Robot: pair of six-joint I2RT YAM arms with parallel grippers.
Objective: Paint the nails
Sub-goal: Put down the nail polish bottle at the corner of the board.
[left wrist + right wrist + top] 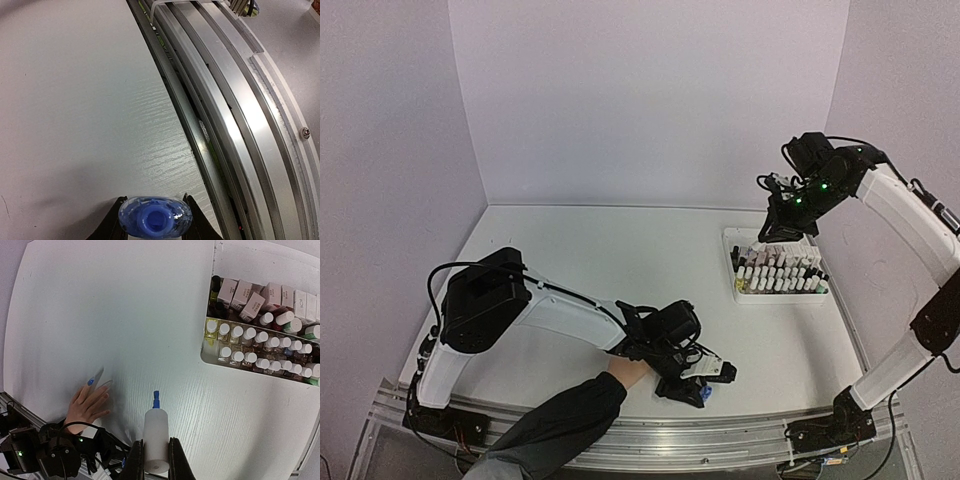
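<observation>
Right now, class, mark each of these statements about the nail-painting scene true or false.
1. The left fingers grip an open blue bottle. True.
2. The right fingers hold nothing. False: they grip a white brush cap.
3. One nail on the hand is painted blue. True.
4. The tray of polish bottles sits on the table's left side. False: it sits on the right.

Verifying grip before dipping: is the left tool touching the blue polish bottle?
Touching. In the left wrist view, the left tool has its fingers pressed against both sides of the open blue polish bottle, with no gap visible.
</observation>
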